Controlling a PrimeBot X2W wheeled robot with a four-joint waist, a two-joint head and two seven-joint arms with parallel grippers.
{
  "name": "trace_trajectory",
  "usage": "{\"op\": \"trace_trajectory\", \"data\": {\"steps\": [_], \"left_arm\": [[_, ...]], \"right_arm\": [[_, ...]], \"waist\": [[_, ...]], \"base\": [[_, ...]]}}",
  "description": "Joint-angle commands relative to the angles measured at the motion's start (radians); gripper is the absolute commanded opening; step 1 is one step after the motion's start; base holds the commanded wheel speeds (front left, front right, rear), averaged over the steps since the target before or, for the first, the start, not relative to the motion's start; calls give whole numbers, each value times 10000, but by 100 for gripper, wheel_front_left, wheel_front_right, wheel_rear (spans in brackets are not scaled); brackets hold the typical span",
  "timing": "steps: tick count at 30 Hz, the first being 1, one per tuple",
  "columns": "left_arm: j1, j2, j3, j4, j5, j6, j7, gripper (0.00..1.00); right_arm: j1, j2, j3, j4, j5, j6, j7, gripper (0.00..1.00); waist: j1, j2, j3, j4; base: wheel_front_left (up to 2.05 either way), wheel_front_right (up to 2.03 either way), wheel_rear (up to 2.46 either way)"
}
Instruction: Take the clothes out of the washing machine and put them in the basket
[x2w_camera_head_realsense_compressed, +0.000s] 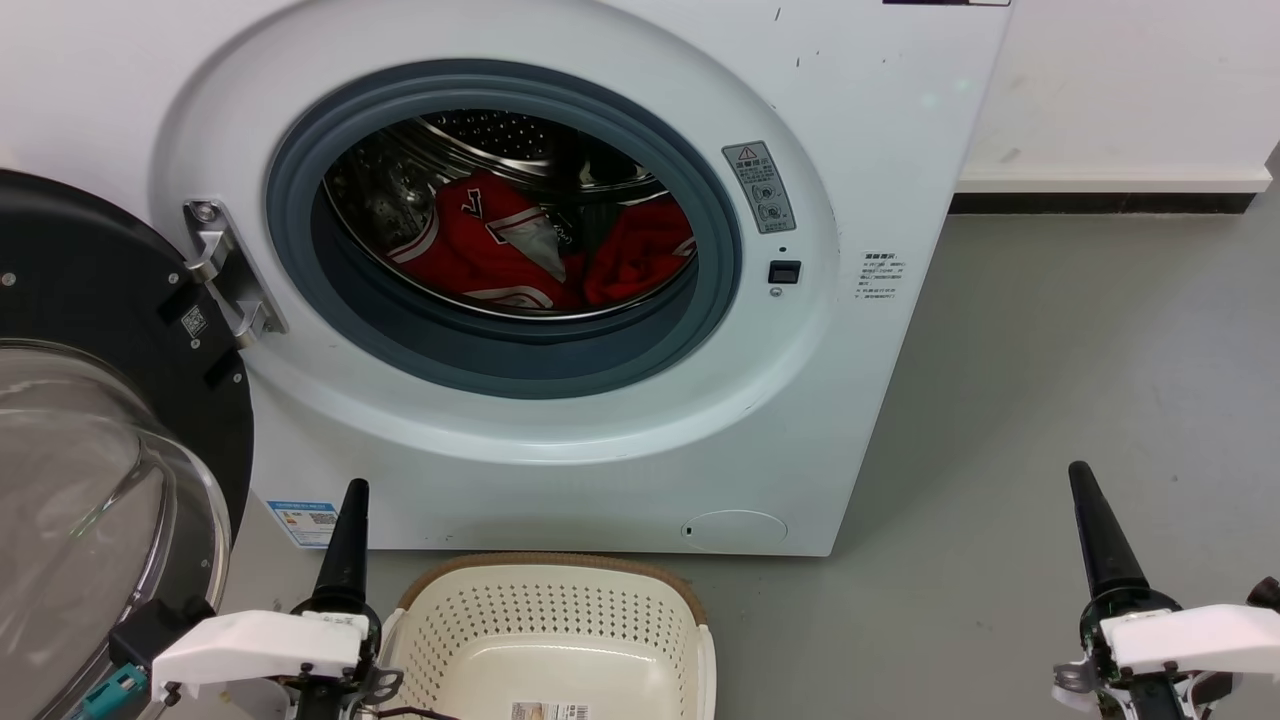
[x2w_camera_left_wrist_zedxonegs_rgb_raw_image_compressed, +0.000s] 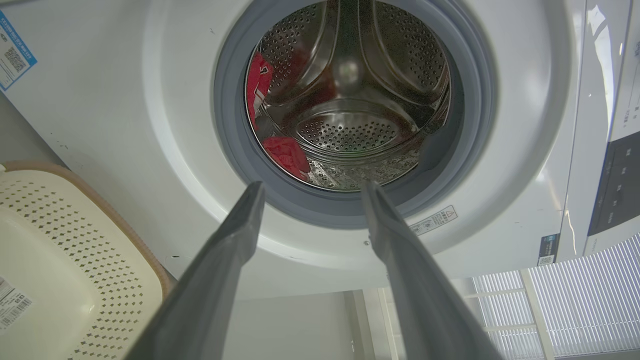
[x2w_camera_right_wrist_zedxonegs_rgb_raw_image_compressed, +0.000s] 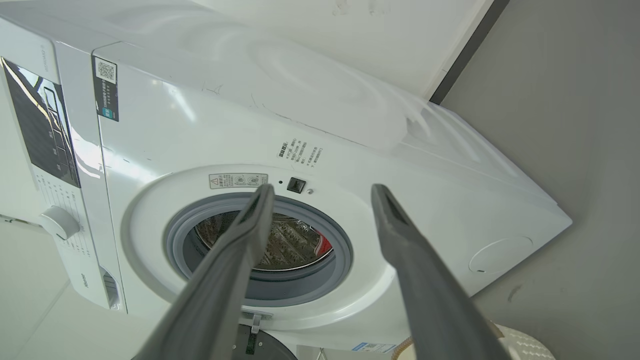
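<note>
Ahead, the clothes (x2w_camera_head_realsense_compressed: 480, 250) are seen at one o'clock from the left claw (x2w_camera_head_realsense_compressed: 355, 500), ten from the right claw (x2w_camera_head_realsense_compressed: 1082, 485); both are spread wide.

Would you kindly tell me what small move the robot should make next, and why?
Probably reach the left end effector into the open washing machine toward the clothes: both lie inside, the basket holds none, and that end effector is open.
</note>
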Motion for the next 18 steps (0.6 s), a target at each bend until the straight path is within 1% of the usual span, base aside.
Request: {"op": "trace_trajectory", "data": {"steps": [1,10,18], "left_arm": [[-77,18,-49,-259,367,59,-80,100],[56,21,-411,-615,2205,499,-440,100],[170,23,-590,-895,3587,732,-730,100]], "right_arm": [[-10,-44,41,-284,-410,2,-90,100],[219,-52,263,-903,-2645,2,-452,100],[408,-59,399,-1333,-4259,1,-739,100]], "waist": [[0,0,2,1],[0,0,27,5],[0,0,46,1]], "base": [[0,0,0],[0,0,0],[0,0,0]]}}
